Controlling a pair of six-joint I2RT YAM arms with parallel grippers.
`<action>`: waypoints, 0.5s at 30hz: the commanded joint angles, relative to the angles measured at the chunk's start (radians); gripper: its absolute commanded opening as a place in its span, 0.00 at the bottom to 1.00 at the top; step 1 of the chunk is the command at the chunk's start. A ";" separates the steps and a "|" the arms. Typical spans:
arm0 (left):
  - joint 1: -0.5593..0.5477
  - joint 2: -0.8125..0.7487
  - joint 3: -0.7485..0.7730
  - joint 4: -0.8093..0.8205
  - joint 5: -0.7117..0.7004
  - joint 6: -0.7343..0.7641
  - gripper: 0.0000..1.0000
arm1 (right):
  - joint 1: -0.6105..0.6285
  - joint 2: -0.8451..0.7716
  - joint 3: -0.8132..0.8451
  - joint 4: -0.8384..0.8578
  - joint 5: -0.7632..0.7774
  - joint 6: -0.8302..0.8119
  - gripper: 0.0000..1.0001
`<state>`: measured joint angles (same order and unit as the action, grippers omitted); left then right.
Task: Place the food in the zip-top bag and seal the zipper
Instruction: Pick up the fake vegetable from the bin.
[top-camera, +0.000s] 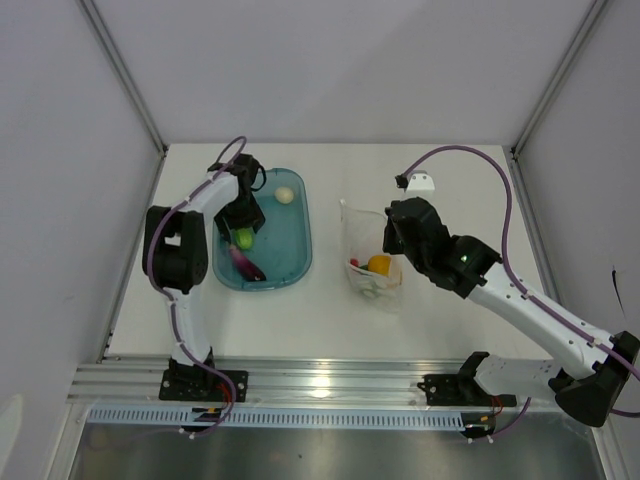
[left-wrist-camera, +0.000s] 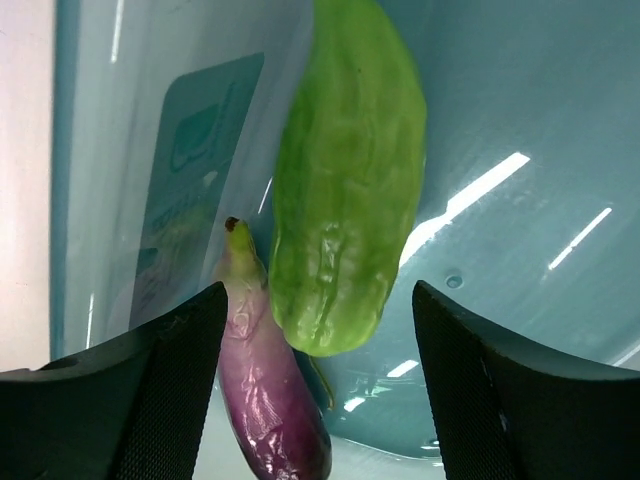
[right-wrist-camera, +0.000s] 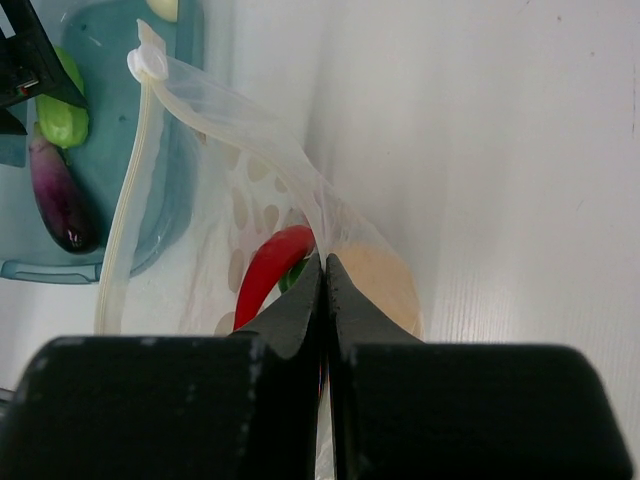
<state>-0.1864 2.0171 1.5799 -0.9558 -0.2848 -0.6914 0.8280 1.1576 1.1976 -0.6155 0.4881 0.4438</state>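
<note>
Left fingers hung wide open over the green pod; closing could snag the purple piece. Right fingers clamped the zip-top bag.

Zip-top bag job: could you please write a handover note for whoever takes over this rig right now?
Left gripper: open, straddling the light green toy pod in the teal plastic tub.
Right gripper: shut on the clear dotted zip-top bag.
Done: red chili and yellow-orange piece bagged.
To do: pod, purple piece, white ball; then seal the zipper.
</note>
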 joint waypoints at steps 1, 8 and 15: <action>0.010 0.032 0.067 -0.043 -0.028 -0.025 0.76 | -0.004 -0.018 -0.001 0.031 0.004 0.009 0.00; 0.016 0.077 0.123 -0.077 -0.047 -0.022 0.67 | -0.003 -0.016 -0.004 0.037 -0.003 0.013 0.00; 0.018 0.072 0.111 -0.060 -0.048 -0.016 0.30 | -0.003 -0.024 0.000 0.034 -0.002 0.015 0.00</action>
<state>-0.1814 2.0945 1.6646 -1.0122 -0.3084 -0.7067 0.8276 1.1572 1.1912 -0.6090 0.4808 0.4442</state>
